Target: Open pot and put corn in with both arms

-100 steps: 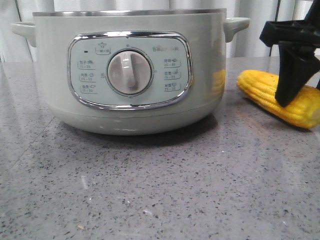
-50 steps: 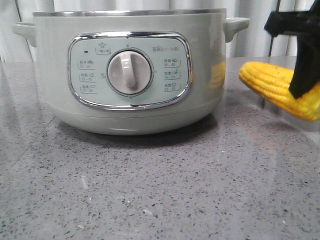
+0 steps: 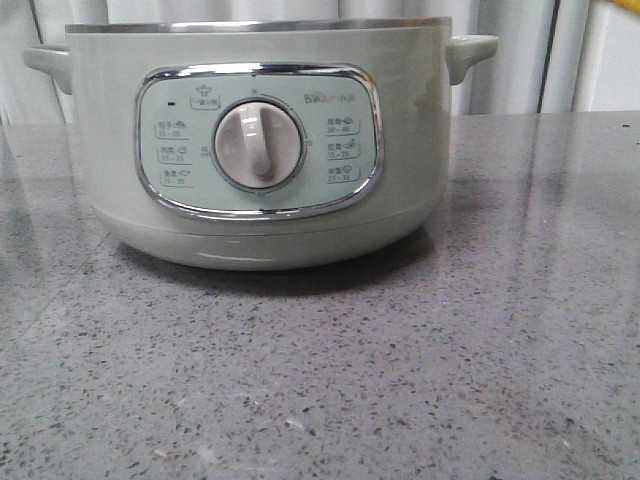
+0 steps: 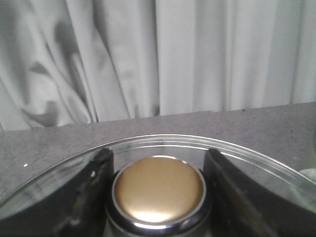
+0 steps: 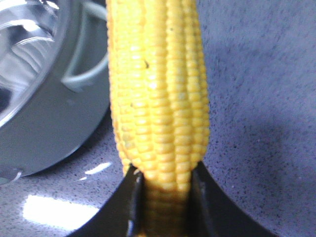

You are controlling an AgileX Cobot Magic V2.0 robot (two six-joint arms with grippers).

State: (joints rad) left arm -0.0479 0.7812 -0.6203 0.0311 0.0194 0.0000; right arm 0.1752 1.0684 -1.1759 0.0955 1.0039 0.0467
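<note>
In the front view, the pot [image 3: 258,140] is sitting on the grey speckled table [image 3: 400,380], filling the upper left and centre of the picture, its dial [image 3: 258,145] facing the camera inside the chrome-framed control panel [image 3: 345,140]. One side handle [image 3: 470,50] is jutting out at about 2 o'clock from the dial, the other at 10 o'clock. A sliver of yellow is showing at the frame's top right corner; what it is cannot be told here. Neither gripper is appearing in this view.

In the left wrist view, the left gripper [image 4: 158,197] is clamping a round gold-coloured knob [image 4: 158,187] between its two dark fingers [image 4: 86,192], the knob sitting at the centre of a glass lid [image 4: 163,143] with a steel rim. Pale curtains [image 4: 148,54] are hanging behind.

In the right wrist view, the right gripper [image 5: 165,207] is pinching the corn [image 5: 158,89] by one end, the cob reaching away from the black fingers [image 5: 123,207]. The pot [image 5: 44,118], with a handle showing, is lying at 9 o'clock from the cob, below it.
</note>
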